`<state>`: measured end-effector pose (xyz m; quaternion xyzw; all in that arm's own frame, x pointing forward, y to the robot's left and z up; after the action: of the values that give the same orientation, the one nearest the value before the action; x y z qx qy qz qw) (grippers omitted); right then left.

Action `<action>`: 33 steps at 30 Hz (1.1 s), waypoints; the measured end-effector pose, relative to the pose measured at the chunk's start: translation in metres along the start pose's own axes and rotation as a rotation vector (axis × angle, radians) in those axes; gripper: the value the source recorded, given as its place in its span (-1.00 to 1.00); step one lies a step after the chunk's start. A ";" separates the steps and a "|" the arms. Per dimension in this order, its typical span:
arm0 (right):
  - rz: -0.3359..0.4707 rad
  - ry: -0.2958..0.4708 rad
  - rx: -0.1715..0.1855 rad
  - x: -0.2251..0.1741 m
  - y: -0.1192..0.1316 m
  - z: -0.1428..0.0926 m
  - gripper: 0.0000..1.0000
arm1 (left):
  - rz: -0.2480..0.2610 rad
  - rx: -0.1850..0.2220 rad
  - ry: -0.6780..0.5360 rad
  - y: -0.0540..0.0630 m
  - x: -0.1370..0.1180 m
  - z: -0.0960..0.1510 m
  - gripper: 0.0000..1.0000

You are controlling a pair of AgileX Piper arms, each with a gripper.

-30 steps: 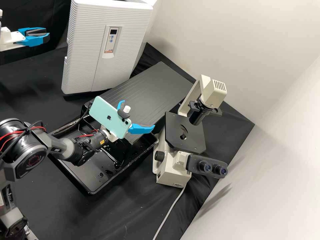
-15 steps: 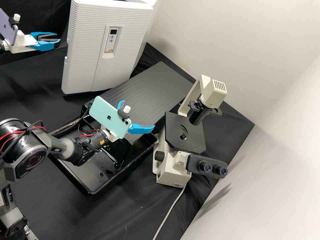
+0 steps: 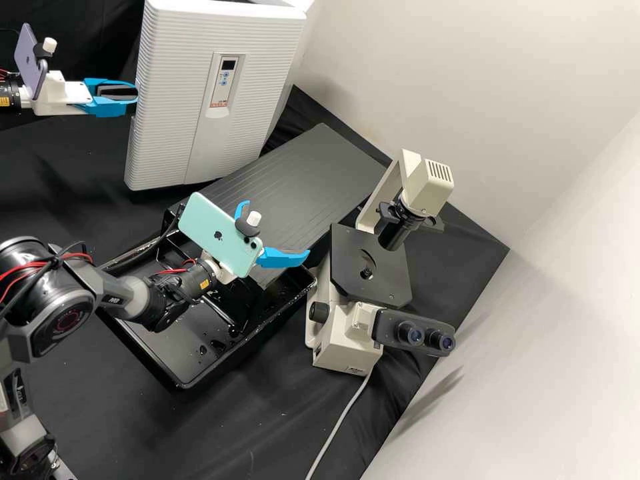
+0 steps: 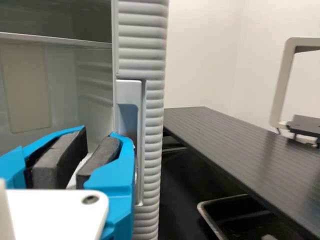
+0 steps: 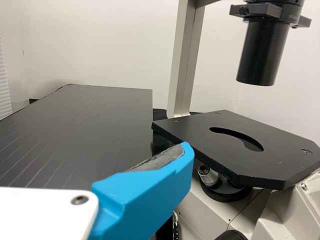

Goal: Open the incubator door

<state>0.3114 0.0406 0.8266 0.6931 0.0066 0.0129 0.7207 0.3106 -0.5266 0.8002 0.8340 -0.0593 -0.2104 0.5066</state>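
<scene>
The left gripper [image 3: 134, 92] had its blue fingers [image 4: 117, 175] slightly parted, dark pads [image 4: 60, 157] facing each other, one finger right by the recessed handle [image 4: 129, 90] in the incubator's [image 4: 142, 45] ribbed edge, though contact could not be made out. Beyond the fingertips was a smooth grey surface [image 4: 90, 65] with a pale ledge [image 4: 55, 40]. Past the handle, farther from the hand, lay a grooved dark board [image 4: 225, 145], a black tray [image 4: 204, 210] below it, and part of the microscope [image 4: 283, 80].

From far off, I see a dark fruit sign [image 3: 218, 235] on the green phone [image 3: 230, 252]. Small orange print [image 3: 219, 104] is on the incubator [image 3: 167, 87]. Tiny print [image 3: 355, 369] sits low on the microscope [image 3: 330, 350]. A yellow label [image 3: 205, 284] is on my right arm [image 3: 190, 281]. I can't read any words.
</scene>
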 end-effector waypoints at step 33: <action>0.000 0.000 0.000 0.000 0.000 0.000 1.00 | 0.044 0.142 0.014 -0.014 -0.003 0.020 -1.00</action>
<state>0.3114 0.0406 0.8266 0.6931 0.0066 0.0129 0.7207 0.2980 -0.5357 0.7811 0.8678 -0.0889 -0.1887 0.4511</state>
